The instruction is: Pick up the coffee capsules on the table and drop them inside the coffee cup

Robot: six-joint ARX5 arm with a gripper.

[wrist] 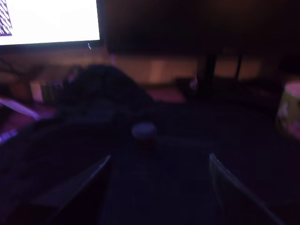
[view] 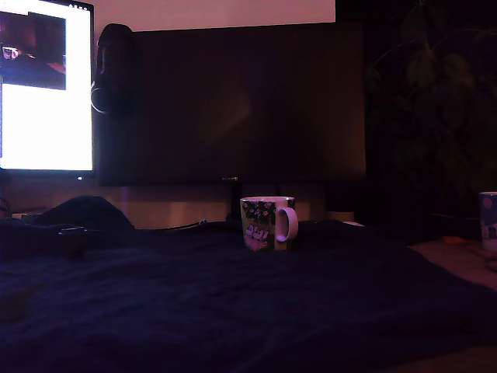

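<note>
The room is sitting very dim, and in the exterior view the coffee cup (view: 268, 223) is standing upright on the table (view: 233, 311), its white loop handle turned toward the exterior view's right, with a dark monitor (view: 233, 101) rising behind it and a lit screen (view: 46, 85) glowing at the exterior view's left. A second, pale cup (view: 488, 221) is peeking in at the exterior view's right edge. I am not making out the arm or its pincer with any certainty here; a low dark shape is lying on the cloth toward the exterior view's left, but it is too murky to name, and no capsule is showing from this side. In the wrist view the pincer (wrist: 159, 187) is hovering with its two fingers (wrist: 79, 192) spread wide apart and nothing between them, so it is holding nothing. Straight ahead of the gap, on its centre line and a little beyond the fingertips, one coffee capsule (wrist: 144, 130) is sitting on the dark cloth, seemingly on end with a round face up, though the blur is keeping me from being sure of that. The printed mug (wrist: 288, 115) is showing far off to one side of the pincer and further ahead than the capsule, well apart from it. As I am judging it, the coming move is turning on that straight-ahead line: the pincer needs only to advance and drop to bracket the capsule, with little sideways correction, before swinging across toward the mug.
</note>
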